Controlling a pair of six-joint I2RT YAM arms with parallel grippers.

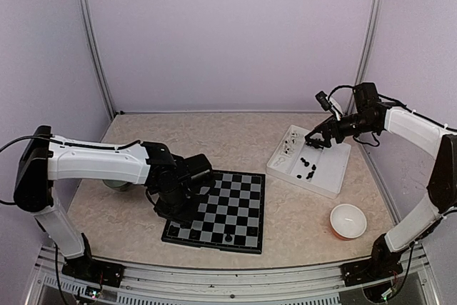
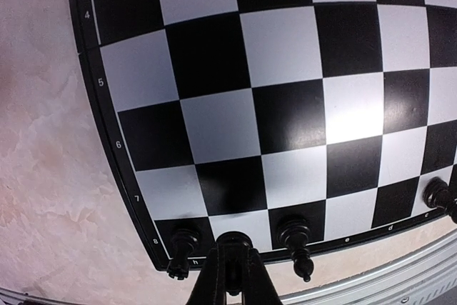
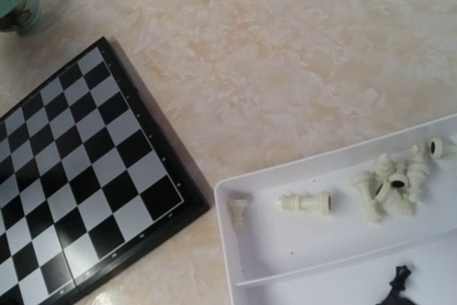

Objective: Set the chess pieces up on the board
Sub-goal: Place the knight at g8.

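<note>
The board [image 1: 223,211] lies in front of my left arm; it also fills the left wrist view [image 2: 285,105] and shows in the right wrist view [image 3: 71,176]. My left gripper [image 2: 232,266] is low over the board's near left corner [image 1: 180,211], its fingers [image 2: 207,283] closed round a black chess piece [image 2: 233,242] standing on a light square of row 8. Black pieces stand on either side of it [image 2: 181,246] [image 2: 294,237], with another further along [image 2: 437,193]. My right gripper [image 1: 315,139] hovers over the white tray [image 1: 335,176]; its fingers are out of the wrist view. Several black pieces [image 1: 308,167] lie in the tray.
White pieces [image 3: 389,183] lie in the tray's left compartment [image 3: 300,237], and a black piece [image 3: 400,280] lies in the one beside it. A white and orange bowl [image 1: 348,221] stands at the near right. A green cup [image 3: 16,1] stands left of the board, half hidden by my left arm [image 1: 118,186].
</note>
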